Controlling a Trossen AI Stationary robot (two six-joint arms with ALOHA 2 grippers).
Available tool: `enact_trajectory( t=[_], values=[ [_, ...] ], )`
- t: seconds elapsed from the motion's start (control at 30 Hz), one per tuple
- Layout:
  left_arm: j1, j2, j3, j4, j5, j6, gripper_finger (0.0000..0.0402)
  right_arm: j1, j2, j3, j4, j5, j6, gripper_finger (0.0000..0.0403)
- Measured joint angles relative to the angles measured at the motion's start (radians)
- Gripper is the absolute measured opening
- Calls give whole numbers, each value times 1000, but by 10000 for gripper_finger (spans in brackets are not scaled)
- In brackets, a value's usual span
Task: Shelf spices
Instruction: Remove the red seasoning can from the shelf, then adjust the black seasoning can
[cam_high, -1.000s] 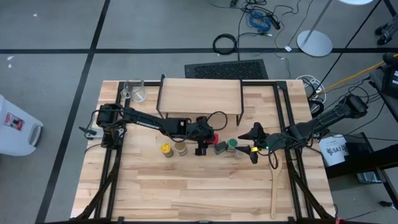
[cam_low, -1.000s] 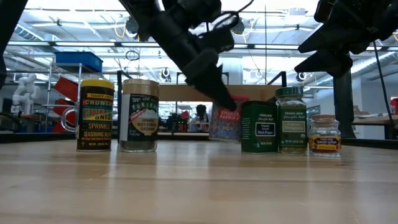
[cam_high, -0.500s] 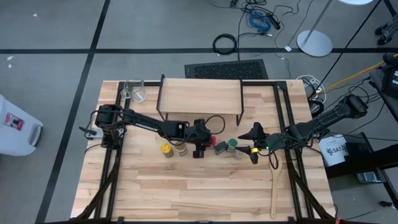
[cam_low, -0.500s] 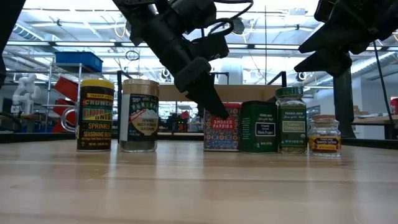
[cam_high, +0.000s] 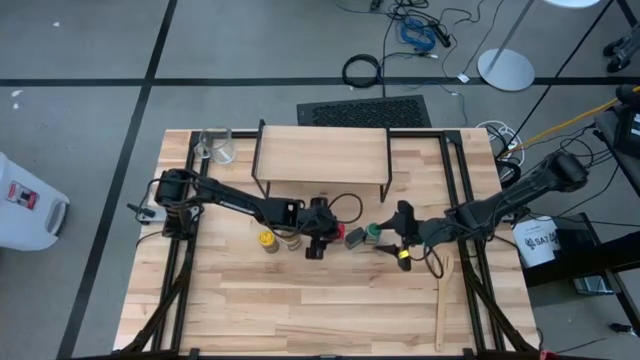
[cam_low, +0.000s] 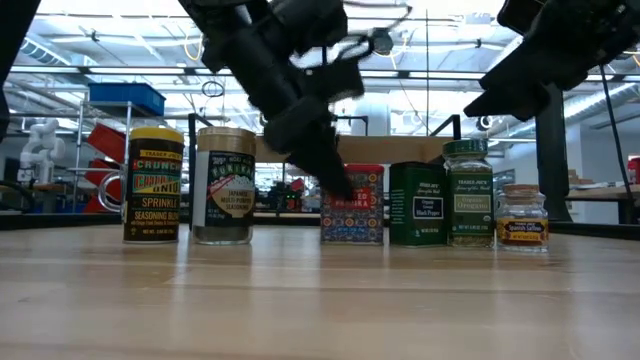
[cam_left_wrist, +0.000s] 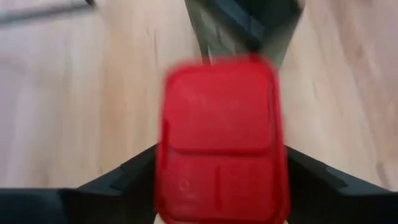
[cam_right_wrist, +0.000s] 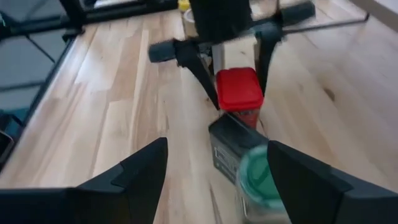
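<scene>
Left tool (cam_high: 316, 243) straddles the red paprika tin (cam_low: 352, 204) on the surface (cam_high: 300, 300), fingers spread beside it; right tool (cam_high: 398, 238) hovers spread above the green-lidded jar (cam_high: 373, 232).

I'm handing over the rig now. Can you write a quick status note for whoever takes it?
Left gripper: fingers either side of the red tin, which stands on the table; grip not confirmed.
Right gripper: open, holding nothing, above the green-lidded jar.
All six spices stand in a row on the table in front of the shelf.
Done: nothing on the shelf top.
Left: all six.
</scene>
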Motion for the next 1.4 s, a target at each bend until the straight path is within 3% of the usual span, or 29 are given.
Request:
enact_trajectory(
  t=[0.23, 0.53, 1.0, 1.4],
  values=[
    [-2, -5, 3, -1, -12, 1, 318, -24, 126, 167, -118, 3, -119, 265],
    [-35, -64, 26, -64, -19, 2, 325, -33, 284, 317, -276, 13, -257, 265],
    [-91, -272, 28, -145, -153, 3, 325, -59, 547, 416, -275, 92, -376, 251],
    [-114, -330, 28, -144, -157, 3, 325, -72, 577, 445, -288, 105, -396, 218]
  ],
)
